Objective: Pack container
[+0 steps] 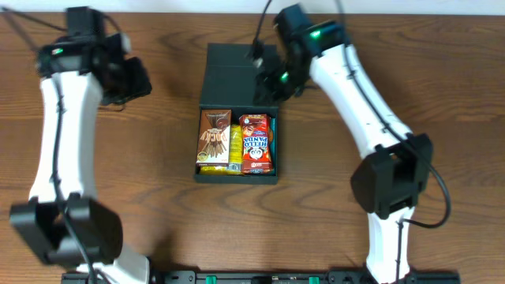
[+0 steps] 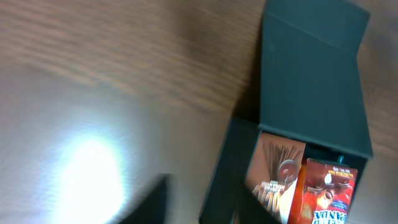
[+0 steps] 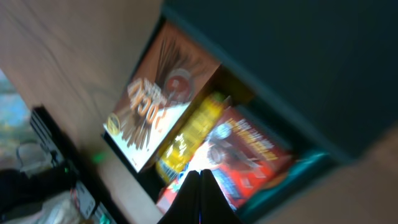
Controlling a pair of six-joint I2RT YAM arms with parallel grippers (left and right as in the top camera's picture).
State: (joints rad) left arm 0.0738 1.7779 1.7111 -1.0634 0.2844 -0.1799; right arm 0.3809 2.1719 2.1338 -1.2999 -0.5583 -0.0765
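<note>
The container (image 1: 203, 118) is a dark teal-black box in the middle of the table, its flap lid (image 1: 229, 75) open toward the far side. Inside lie a brown Pocky box (image 1: 214, 136), a red Hello Panda box (image 1: 256, 143) and a yellow packet (image 1: 234, 154) between them. My right gripper (image 1: 268, 85) is shut and empty, over the lid's right edge; its wrist view shows the shut fingertips (image 3: 199, 174) above the snacks (image 3: 249, 155). My left gripper (image 1: 132, 79) is open and empty, left of the container; its wrist view shows the lid (image 2: 311, 74) and the Pocky box (image 2: 273, 174).
The wooden table (image 1: 142, 173) surrounds the container. The right arm (image 1: 371, 110) reaches in from the front right, and the left arm (image 1: 55, 134) runs along the left side. A black rail (image 1: 252, 278) runs along the front edge.
</note>
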